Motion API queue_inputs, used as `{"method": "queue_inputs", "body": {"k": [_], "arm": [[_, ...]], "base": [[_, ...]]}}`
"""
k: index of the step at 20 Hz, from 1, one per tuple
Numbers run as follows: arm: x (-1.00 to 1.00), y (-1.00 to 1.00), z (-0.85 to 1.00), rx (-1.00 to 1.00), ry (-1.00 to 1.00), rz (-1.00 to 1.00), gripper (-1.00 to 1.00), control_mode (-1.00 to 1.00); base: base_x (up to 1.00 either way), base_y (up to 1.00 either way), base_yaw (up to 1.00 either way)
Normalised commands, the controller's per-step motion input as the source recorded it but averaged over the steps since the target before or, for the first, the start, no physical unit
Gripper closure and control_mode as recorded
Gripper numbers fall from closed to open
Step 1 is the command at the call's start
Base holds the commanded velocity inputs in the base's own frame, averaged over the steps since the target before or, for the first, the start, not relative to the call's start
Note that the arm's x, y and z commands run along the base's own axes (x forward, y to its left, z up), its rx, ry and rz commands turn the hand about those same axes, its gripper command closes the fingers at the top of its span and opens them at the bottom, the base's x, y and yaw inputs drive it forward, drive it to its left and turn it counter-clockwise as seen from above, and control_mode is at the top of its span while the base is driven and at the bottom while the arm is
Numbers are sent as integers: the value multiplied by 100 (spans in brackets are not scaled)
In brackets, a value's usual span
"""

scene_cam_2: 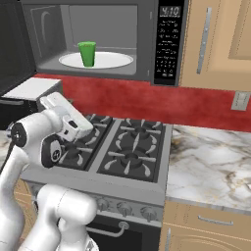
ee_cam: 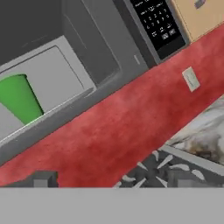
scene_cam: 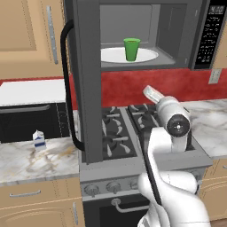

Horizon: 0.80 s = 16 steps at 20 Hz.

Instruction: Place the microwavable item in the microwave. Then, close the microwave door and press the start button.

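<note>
The green cup (scene_cam: 131, 48) (scene_cam_2: 87, 53) (ee_cam: 19, 98), the microwavable item, stands upright on the round white plate (scene_cam: 113, 55) (scene_cam_2: 110, 60) inside the microwave (scene_cam: 177, 26) (scene_cam_2: 147, 39). The microwave door (scene_cam: 88, 88) is swung wide open to the left, and its black bar handle (scene_cam: 66, 88) faces outward. To the right of the cavity sits the black button panel (scene_cam: 207, 35) (scene_cam_2: 167, 44) (ee_cam: 159, 22). My gripper (scene_cam: 148, 91) (scene_cam_2: 51, 102) (ee_cam: 111, 181) hovers over the stove, below the cavity and well short of it. It is open with nothing between its fingers.
Under the arm lies the gas stove (scene_cam: 119, 133) (scene_cam_2: 127, 147). A milk carton (scene_cam: 39, 139) stands on the left marble counter by a black box oven (scene_cam: 31, 111). A wall outlet (scene_cam: 214, 76) (scene_cam_2: 240, 100) (ee_cam: 190, 78) is on the red backsplash. Marble counter (scene_cam_2: 211, 157) extends right.
</note>
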Motion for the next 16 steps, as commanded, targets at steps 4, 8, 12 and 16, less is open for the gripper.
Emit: {"method": "queue_inputs", "body": {"k": [4, 8, 12, 16], "arm": [[0, 0, -47, -50, 0, -21, -100, -100], [-5, 0, -63, -49, -8, -21, -100, -100], [-14, -2, -82, -47, -23, -18, -100, -100], [-29, 0, -67, -45, -28, -19, -100, -100]], "base": [[0, 0, 0], [0, 0, 0], [0, 0, 0], [0, 0, 0]]}}
